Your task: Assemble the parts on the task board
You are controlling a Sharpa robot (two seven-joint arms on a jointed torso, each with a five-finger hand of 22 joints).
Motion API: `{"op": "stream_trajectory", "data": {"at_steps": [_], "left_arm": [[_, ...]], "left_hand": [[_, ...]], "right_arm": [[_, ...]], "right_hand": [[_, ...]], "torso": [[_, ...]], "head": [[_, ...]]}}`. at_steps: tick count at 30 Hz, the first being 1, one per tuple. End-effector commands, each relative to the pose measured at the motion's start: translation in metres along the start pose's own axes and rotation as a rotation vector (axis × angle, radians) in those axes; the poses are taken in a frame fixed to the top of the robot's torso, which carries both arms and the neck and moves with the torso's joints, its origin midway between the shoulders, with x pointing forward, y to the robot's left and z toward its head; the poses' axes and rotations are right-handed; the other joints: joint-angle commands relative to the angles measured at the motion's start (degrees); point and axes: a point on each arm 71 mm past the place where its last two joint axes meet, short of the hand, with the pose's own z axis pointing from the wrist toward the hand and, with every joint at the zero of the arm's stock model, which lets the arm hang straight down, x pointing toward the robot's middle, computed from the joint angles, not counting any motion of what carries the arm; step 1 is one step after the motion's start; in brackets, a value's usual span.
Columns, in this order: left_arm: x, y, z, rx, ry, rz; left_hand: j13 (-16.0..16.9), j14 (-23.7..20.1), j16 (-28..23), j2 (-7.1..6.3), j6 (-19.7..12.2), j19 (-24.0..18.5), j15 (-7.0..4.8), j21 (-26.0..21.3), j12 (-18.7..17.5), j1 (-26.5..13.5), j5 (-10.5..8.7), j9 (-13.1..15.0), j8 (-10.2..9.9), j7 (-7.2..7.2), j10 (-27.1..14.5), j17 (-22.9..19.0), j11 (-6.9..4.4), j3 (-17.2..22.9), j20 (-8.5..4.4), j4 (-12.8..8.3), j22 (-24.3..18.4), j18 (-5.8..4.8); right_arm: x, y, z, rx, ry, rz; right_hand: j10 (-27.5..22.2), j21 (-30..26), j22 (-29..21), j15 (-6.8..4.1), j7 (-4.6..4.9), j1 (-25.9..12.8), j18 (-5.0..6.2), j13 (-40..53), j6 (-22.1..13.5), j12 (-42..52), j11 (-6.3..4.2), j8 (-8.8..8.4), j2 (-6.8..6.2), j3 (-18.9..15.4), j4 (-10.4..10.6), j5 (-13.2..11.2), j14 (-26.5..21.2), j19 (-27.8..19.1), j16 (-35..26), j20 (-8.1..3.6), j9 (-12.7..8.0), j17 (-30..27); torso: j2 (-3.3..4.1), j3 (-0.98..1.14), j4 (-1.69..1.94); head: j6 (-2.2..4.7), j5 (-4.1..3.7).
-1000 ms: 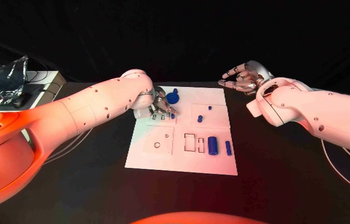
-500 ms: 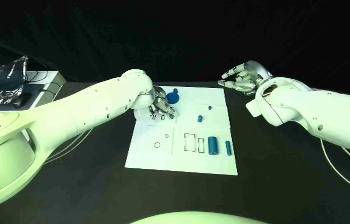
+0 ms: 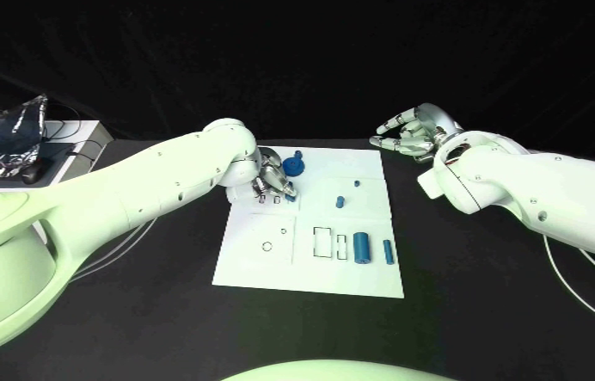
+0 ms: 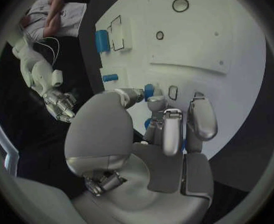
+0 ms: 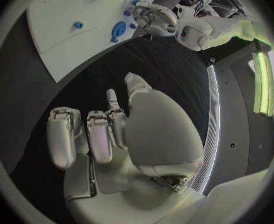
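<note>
The white task board (image 3: 310, 265) lies in the middle of the black table. My left hand (image 3: 272, 183) hovers low over its far left corner, thumb and a finger pinching a small blue part (image 4: 149, 90) beside an oval slot (image 4: 172, 92). A blue knob (image 3: 292, 166) stands just beyond that hand. Two small blue pieces (image 3: 340, 201) (image 3: 357, 183) sit mid-board. A thick blue cylinder (image 3: 361, 248) and a thinner one (image 3: 388, 252) lie near the right edge. My right hand (image 3: 415, 136) hangs off the board's far right corner, fingers loosely arched, holding nothing.
Outlined rectangular slots (image 3: 331, 242) and a ring hole (image 3: 268, 246) mark the board's near half. A grey box with cables (image 3: 37, 149) sits at the table's far left. Bare black table (image 3: 483, 295) surrounds the board.
</note>
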Motion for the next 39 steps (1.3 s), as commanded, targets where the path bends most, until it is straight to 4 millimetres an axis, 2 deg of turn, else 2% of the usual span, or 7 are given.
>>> {"op": "stream_trajectory", "data": {"at_steps": [1,4,11,18,28,34,39], "left_arm": [[-0.001,0.0,-0.001,0.025,-0.004,-0.037],[-0.002,0.002,-0.002,0.024,-0.01,-0.047],[-0.004,0.01,-0.008,0.017,-0.018,-0.066],[-0.006,0.017,-0.016,0.003,-0.047,-0.024],[-0.008,0.018,-0.021,-0.002,-0.149,0.027],[-0.006,0.016,-0.021,0.007,-0.19,0.039],[-0.004,0.016,-0.021,0.007,-0.211,0.062]], "left_hand": [[-0.4,4.4,0.2,-0.04,0.0,-0.4,-0.45,0.4,-0.5,-1.4,0.39,13.6,0.3,-0.53,-0.1,9.9,-0.2,10.6,-0.21,-9.9,0.1,-0.35],[-0.8,4.5,0.3,-0.09,0.1,-0.3,-0.52,0.5,-0.7,-2.2,0.59,14.3,0.3,-0.59,-0.2,10.0,-0.28,11.5,-0.26,-10.6,0.3,-0.37],[-1.2,4.8,0.7,-0.51,0.7,0.1,-0.73,0.8,-0.8,-3.9,1.51,15.7,0.3,-0.82,0.3,10.8,-0.51,13.1,-0.43,-12.0,0.9,-0.48],[-0.4,5.2,1.2,-1.33,2.0,0.5,-1.1,1.1,-0.2,-5.7,4.28,17.0,-0.1,-1.2,1.6,12.0,-0.9,14.0,-0.75,-13.8,1.4,-0.55],[-0.2,5.3,1.3,-1.47,2.7,0.9,-1.3,1.4,0.0,-6.1,5.52,17.4,-0.4,-1.41,2.3,12.2,-1.12,14.3,-0.93,-14.4,1.9,-0.66],[-0.1,5.3,1.3,-1.51,2.7,1.0,-1.33,1.4,0.0,-6.2,5.64,17.4,-0.4,-1.43,2.3,12.1,-1.15,14.3,-0.96,-14.5,2.0,-0.67],[-0.2,5.3,1.2,-1.52,2.8,1.0,-1.34,1.4,0.0,-6.2,5.68,17.4,-0.4,-1.44,2.3,12.1,-1.15,14.3,-0.97,-14.5,2.0,-0.68]], "right_arm": [[0.003,0.001,0.001,0.002,0.025,-0.005],[0.003,0.001,0.001,0.004,0.028,-0.003],[0.003,0.0,0.001,0.008,0.029,-0.002],[0.002,-0.001,0.001,0.01,0.026,-0.003],[-0.002,-0.003,0.001,0.008,0.012,-0.005],[-0.002,-0.003,0.001,0.004,0.011,-0.006],[-0.002,-0.003,0.001,0.002,0.01,-0.006]], "right_hand": [[-0.3,-0.3,10.1,-0.46,-0.08,-0.6,0.98,7.4,-0.5,-0.4,-0.16,0.14,-0.06,0.3,0.0,0.3,4.8,2.9,-0.4,-0.37,0.1,10.3],[-0.3,-0.3,10.1,-0.46,-0.08,-0.6,0.98,7.4,-0.5,-0.4,-0.16,0.14,-0.06,0.3,0.0,0.3,4.8,2.9,-0.4,-0.37,0.1,10.3],[-0.3,-0.3,10.1,-0.46,-0.08,-0.6,0.98,7.4,-0.5,-0.4,-0.16,0.14,-0.06,0.3,0.0,0.3,4.8,2.9,-0.4,-0.37,0.1,10.3],[-0.3,-0.4,10.0,-0.46,-0.07,-0.6,1.01,7.4,-0.5,-0.4,-0.16,0.19,-0.06,0.4,0.1,0.3,4.8,2.8,-0.4,-0.37,0.1,10.3],[-0.3,-0.4,10.0,-0.46,-0.07,-0.7,1.0,7.4,-0.5,-0.4,-0.16,0.21,-0.05,0.4,0.1,0.3,4.8,2.8,-0.4,-0.37,0.1,10.3],[-0.3,-0.5,9.9,-0.46,-0.07,-0.7,1.03,7.4,-0.6,-0.4,-0.16,0.26,-0.04,0.4,0.1,0.3,4.8,2.8,-0.4,-0.37,0.1,10.2],[-0.3,-0.5,9.9,-0.46,-0.07,-0.7,1.03,7.4,-0.6,-0.4,-0.16,0.26,-0.04,0.4,0.1,0.3,4.8,2.8,-0.4,-0.37,0.1,10.2]], "torso": [[-0.03,0.02,0.03],[-0.08,-0.02,0.14],[-0.08,0.01,0.11],[-0.03,0.08,0.18],[0.06,0.04,0.22],[0.06,-0.05,0.16],[0.04,-0.02,0.22]], "head": [[0.12,0.0],[0.04,0.1],[0.13,0.34],[0.17,0.48],[-0.23,0.55],[-0.48,0.59],[-0.65,0.57]]}}
